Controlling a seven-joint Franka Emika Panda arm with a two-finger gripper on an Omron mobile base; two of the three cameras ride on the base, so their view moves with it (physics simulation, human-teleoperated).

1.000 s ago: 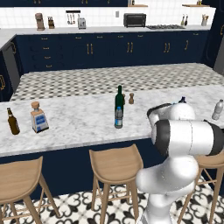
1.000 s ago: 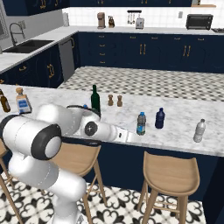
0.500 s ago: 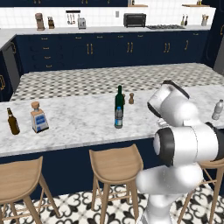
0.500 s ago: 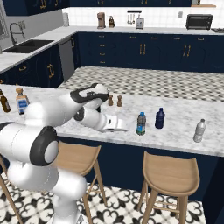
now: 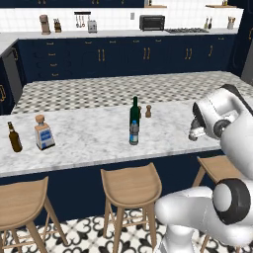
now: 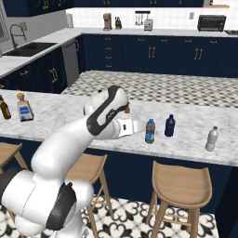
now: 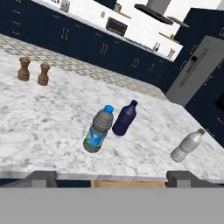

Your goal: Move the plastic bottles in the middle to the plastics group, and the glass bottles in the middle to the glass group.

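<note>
Hand view: water bottle point(image 7: 98, 130), blue label.

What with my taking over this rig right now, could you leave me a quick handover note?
Hand: open, empty, facing the plastics end of the counter.
Looks done: one labelled water bottle stands beside the dark-blue bottle, with the greyish clear bottle further along.
Left: the second water bottle and the green wine bottle stand mid-counter. The wine bottle goes to the brown beer bottle and the square bottle.
</note>
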